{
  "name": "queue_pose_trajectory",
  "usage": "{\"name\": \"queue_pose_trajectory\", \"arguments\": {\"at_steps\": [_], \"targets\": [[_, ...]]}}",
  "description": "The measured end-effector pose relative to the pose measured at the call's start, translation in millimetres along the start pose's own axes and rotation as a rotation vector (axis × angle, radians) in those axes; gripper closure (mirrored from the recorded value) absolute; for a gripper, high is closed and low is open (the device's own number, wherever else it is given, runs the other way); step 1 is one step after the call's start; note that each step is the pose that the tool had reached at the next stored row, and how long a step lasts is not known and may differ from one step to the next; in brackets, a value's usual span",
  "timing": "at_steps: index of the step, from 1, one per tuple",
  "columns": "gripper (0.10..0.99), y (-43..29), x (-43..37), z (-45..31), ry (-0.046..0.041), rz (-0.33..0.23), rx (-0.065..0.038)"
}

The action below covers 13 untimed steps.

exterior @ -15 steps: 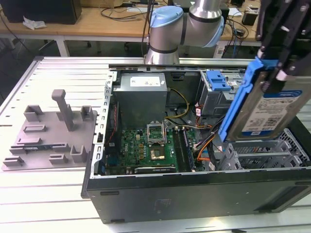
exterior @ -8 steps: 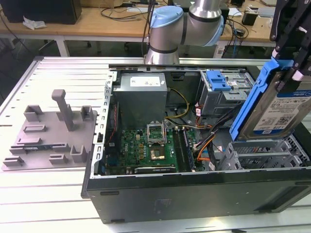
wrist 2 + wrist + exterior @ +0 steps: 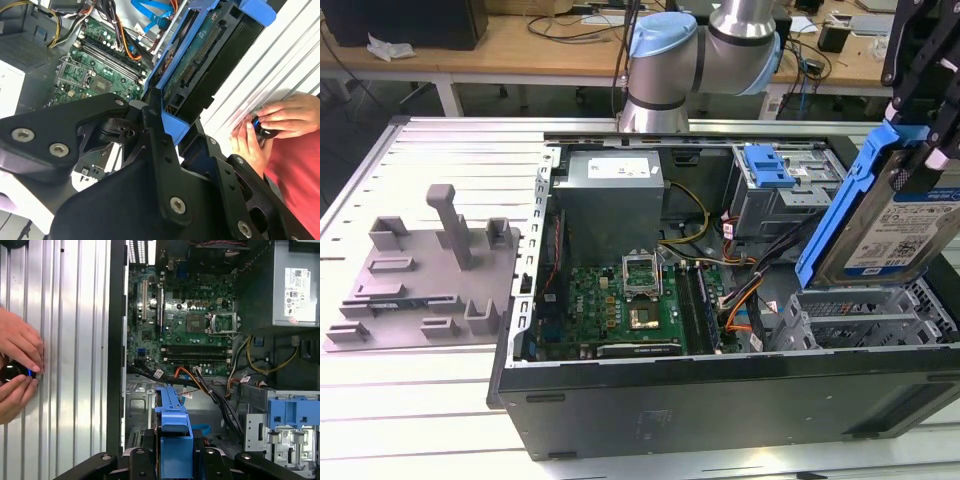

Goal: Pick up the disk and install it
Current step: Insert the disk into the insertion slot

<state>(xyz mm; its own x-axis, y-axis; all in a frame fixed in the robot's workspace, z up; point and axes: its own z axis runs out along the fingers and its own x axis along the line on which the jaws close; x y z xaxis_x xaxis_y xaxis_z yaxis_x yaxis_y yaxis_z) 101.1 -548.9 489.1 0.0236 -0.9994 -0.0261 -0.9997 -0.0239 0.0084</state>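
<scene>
Exterior view: the black end effector (image 3: 914, 132) is clamped on the flat silver disk with a blue plastic frame (image 3: 890, 215). The disk hangs tilted on edge just above the grey metal drive cage (image 3: 865, 320), at the exterior view's right end of the open black computer case (image 3: 720, 420). I judge the installing step is in hand; seating it calls for lining the frame up with the cage (contact is unclear). The picture's edge cuts off the disk's far side. A person's hands (image 3: 17, 370) on the slatted counter (image 3: 75, 340) cover a small dark object.

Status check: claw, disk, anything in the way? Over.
Claw shut on the disk. Disk tilted, in the air over drive cage, not seated. Person's hands outside the case.
</scene>
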Motion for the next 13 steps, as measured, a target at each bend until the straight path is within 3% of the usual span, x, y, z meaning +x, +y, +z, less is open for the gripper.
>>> {"name": "queue_pose_trajectory", "arguments": {"at_steps": [8, 13], "targets": [[0.718, -3.4, 0.2, 3.9, -0.0006, 0.068, 0.002], [0.718, -4.3, -1.3, 3.9, 0.0116, 0.069, 0.002]]}}
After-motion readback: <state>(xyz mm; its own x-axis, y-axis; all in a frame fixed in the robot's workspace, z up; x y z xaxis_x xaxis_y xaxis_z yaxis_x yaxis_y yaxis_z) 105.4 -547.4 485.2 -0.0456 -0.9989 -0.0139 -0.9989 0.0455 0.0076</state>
